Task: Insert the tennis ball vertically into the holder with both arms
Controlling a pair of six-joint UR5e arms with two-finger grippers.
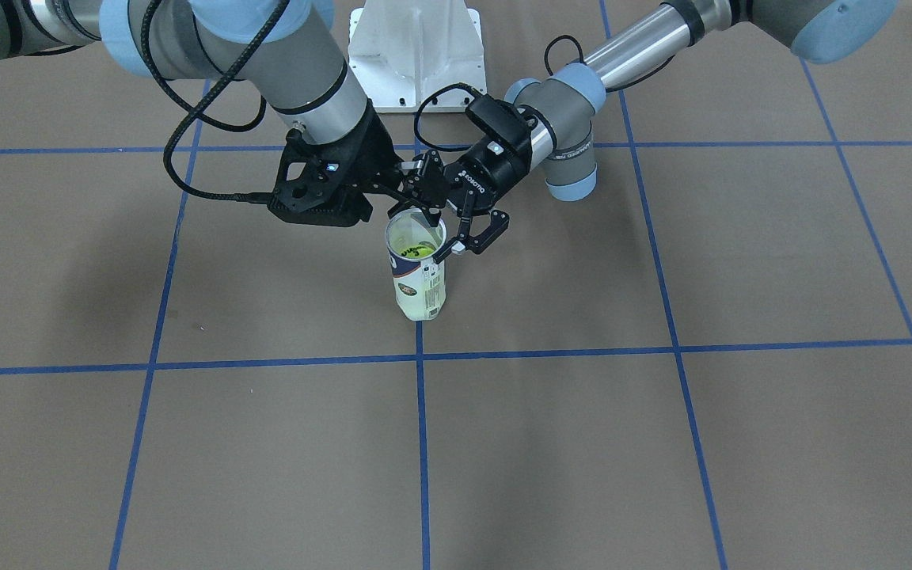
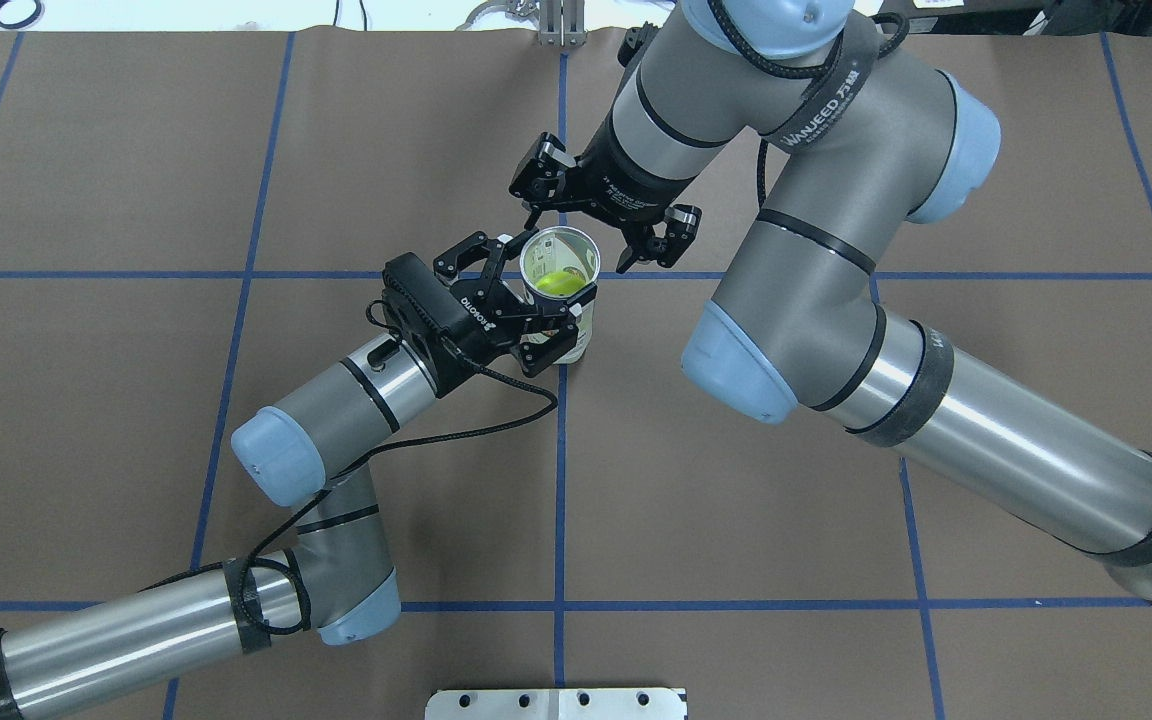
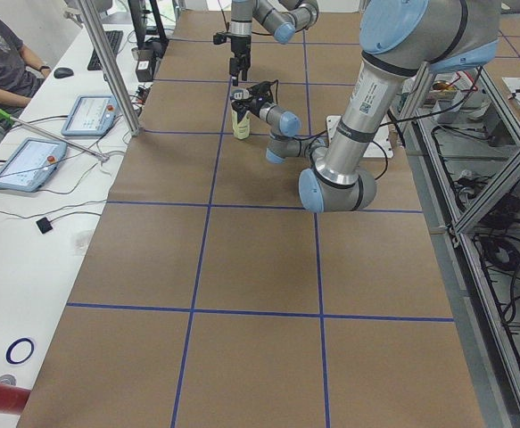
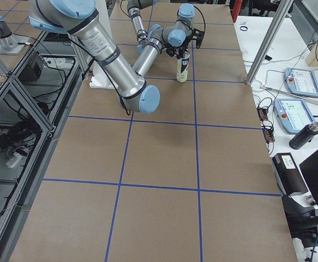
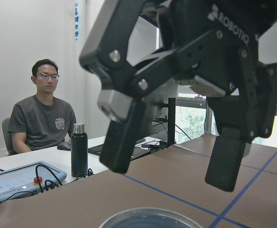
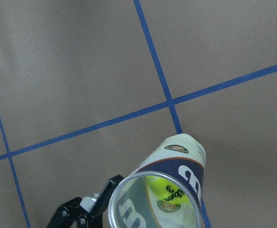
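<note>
Brown surface, ruled with blue tape: the clear holder stands upright on one taped line, a yellow-green tennis ball inside it. The left claw straddles the rim, fingers apart. The right claw hangs over the mouth, also spread.

ROBOTIQ on the left claw; WANJEED on a cable strap.
</note>
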